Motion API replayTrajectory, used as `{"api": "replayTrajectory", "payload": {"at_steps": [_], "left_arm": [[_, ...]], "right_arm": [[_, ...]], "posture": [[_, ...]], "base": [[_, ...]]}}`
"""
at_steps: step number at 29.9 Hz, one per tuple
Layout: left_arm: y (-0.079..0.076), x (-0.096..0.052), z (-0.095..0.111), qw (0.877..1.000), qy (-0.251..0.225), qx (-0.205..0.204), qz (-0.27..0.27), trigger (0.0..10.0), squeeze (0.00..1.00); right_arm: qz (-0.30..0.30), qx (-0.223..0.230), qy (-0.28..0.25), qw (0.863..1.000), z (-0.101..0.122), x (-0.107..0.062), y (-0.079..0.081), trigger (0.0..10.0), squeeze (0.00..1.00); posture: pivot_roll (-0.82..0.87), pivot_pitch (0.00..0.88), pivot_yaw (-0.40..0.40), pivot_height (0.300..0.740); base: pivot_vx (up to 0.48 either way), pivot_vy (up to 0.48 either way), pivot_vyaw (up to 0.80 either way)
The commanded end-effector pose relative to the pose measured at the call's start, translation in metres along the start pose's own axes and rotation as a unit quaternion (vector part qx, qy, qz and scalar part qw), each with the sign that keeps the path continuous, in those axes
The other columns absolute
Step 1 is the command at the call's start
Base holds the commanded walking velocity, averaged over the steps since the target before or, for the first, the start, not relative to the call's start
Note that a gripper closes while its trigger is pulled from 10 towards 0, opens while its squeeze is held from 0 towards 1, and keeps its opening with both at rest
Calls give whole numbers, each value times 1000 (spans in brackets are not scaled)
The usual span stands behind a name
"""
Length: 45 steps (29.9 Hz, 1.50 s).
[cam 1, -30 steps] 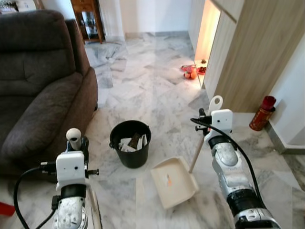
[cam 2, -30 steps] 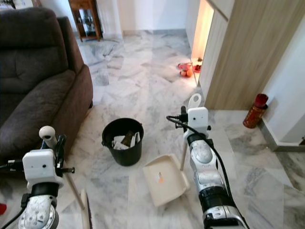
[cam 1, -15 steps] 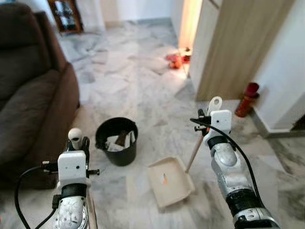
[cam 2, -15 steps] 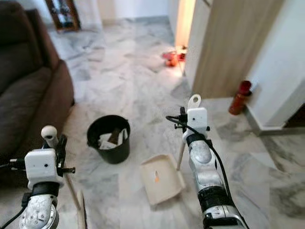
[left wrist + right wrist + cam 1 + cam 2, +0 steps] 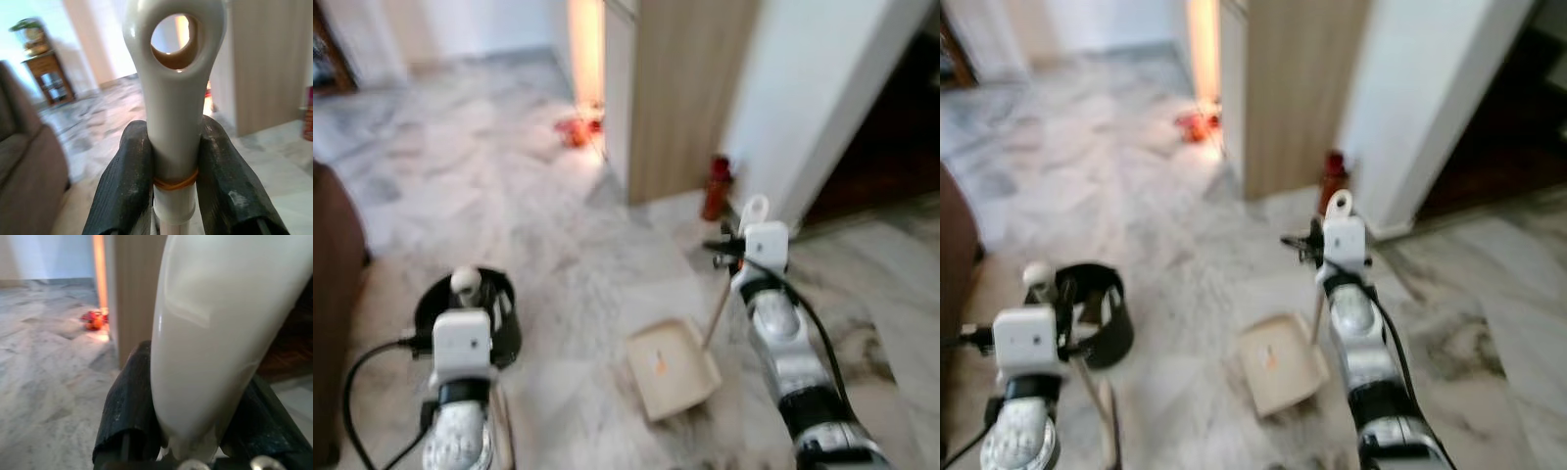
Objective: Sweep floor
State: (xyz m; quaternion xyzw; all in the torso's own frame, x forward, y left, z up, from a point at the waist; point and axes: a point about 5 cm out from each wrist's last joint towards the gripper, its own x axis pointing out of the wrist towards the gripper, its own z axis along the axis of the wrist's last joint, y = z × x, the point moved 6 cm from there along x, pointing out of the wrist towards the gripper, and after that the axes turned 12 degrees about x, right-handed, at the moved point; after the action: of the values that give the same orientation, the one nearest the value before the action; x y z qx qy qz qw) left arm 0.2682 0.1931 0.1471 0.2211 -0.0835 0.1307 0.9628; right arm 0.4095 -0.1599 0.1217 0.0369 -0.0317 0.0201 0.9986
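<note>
1. Progress, as I judge it: I have both tools in hand, so the pick-up part is done; the dustpan (image 5: 672, 368) sits flat on the marble floor (image 5: 558, 245) with a small orange scrap on its tray, so at least a little has been gathered; the black bin (image 5: 504, 318) stands at about nine o'clock from the pan, well apart from it, and what it holds I cannot make out through the blur.

2. What is left, again my reading: the pan has not been tipped into the bin, and a reddish-orange cluster (image 5: 576, 130) lies on the floor at twelve o'clock, near the foot of the wooden cabinet (image 5: 680, 88); whether that is litter to sweep I cannot say.

3. Left gripper (image 5: 171, 161): clamped on the pale broom handle (image 5: 173, 98) just below its hanging loop, one black finger on each side; the forearm is raised roughly upright at seven o'clock in the head view, the handle running down and out of the frame.

4. Right gripper (image 5: 186, 440): closed around the white top of the dustpan handle (image 5: 720, 311), whose wooden shaft slants down toward seven o'clock to the pan; the arm reaches forward at about four o'clock in the head view, wrist held high above the pan.

5. A red cylinder (image 5: 717, 186) stands by the wall corner at one o'clock, away from both tools.
</note>
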Motion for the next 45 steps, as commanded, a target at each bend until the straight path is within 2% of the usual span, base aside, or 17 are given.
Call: {"api": "replayTrajectory", "payload": {"at_steps": [1, 6, 18, 21, 45], "left_arm": [[6, 1, 6, 1000, -11, 14, 10, 10000, 0], [5, 1, 6, 1000, -11, 14, 8, 10000, 0], [5, 1, 6, 1000, -13, 21, 7, 10000, 0], [5, 1, 6, 1000, -12, 6, 10, 10000, 0], [4, 2, 7, 1000, -17, 10, 5, 10000, 0]], "right_arm": [[4, 7, -13, 1000, 8, 3, 3, 10000, 0], [4, 8, -12, 1000, 7, 3, 3, 10000, 0], [3, 7, -11, 1000, 7, 3, 3, 10000, 0], [2, 6, -12, 1000, 7, 3, 3, 10000, 0], [2, 8, -13, 1000, 7, 3, 4, 10000, 0]], "posture": [[-116, 71, 47, 740], [-114, 71, 47, 740], [-115, 69, 48, 740], [-117, 67, 47, 740], [-119, 54, 50, 740]], "base": [[0, 0, -800], [0, -452, -800], [0, -80, -800], [0, -446, -800], [0, 0, -800]]}}
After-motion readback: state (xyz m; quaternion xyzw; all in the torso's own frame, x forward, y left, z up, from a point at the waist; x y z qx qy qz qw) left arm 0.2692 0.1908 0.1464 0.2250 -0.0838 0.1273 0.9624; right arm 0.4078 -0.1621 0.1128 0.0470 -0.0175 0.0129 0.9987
